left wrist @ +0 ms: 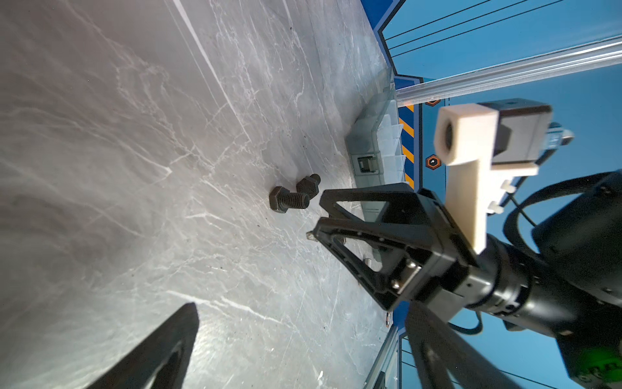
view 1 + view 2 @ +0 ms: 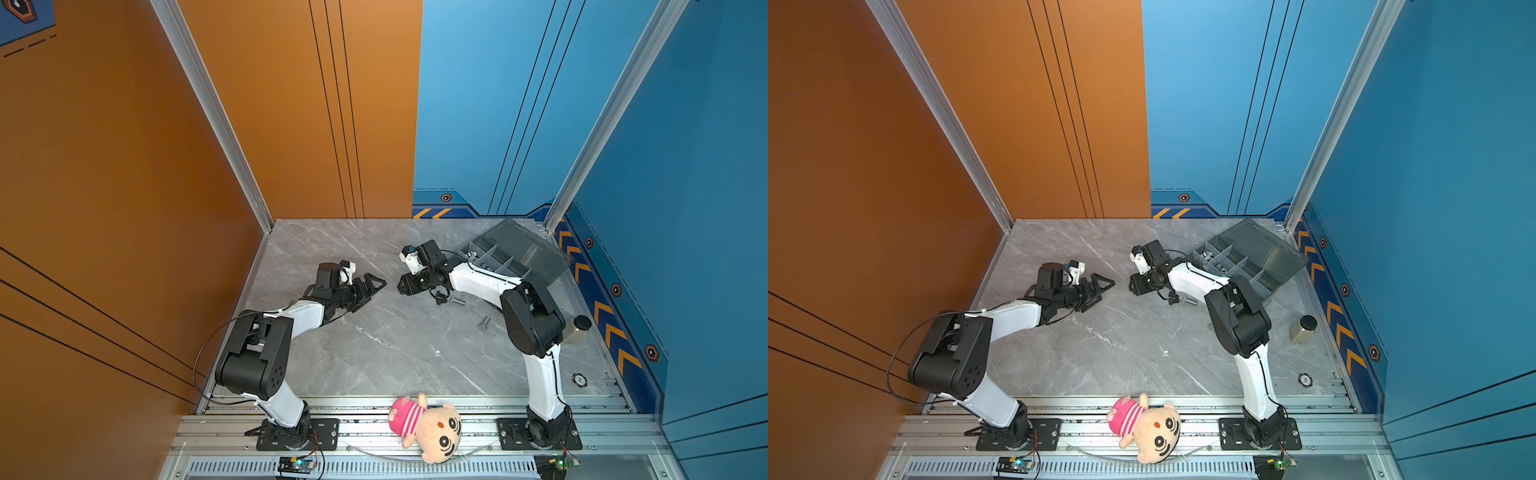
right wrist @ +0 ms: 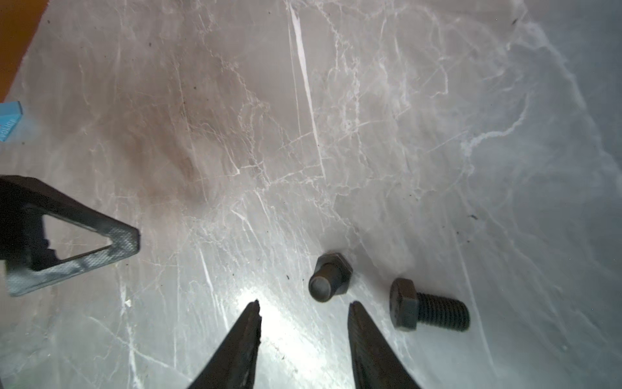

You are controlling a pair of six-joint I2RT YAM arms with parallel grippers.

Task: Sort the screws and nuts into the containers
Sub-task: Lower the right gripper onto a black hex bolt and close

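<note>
The right gripper (image 3: pixel 304 303) is down low over the marble table (image 3: pixel 235 134), jaws parted, bare tabletop showing between them, so it grips nothing. Just off its fingertips sit two dark hex-head screws. One dark screw (image 3: pixel 330 277) stands on its head, shaft up, right ahead of the gap and close to one fingertip. The other dark screw (image 3: pixel 428 309) lies on its side just beside that same finger, outside the jaws. Whether either touches the finger I cannot tell.

In the left wrist view the same pair lies close off the right gripper's tips, with the smoky organizer box (image 1: pixel 370 148) beyond. In a top view a silver screw (image 2: pixel 457 300) and a second silver screw (image 2: pixel 484 322) lie on the table beside the right forearm, behind the gripper. The box sits lid-open in the far right corner, apart from every screw on the table.

The left gripper (image 2: pixel 376 292) faces the right one across a short gap, fingers spread, empty.
</note>
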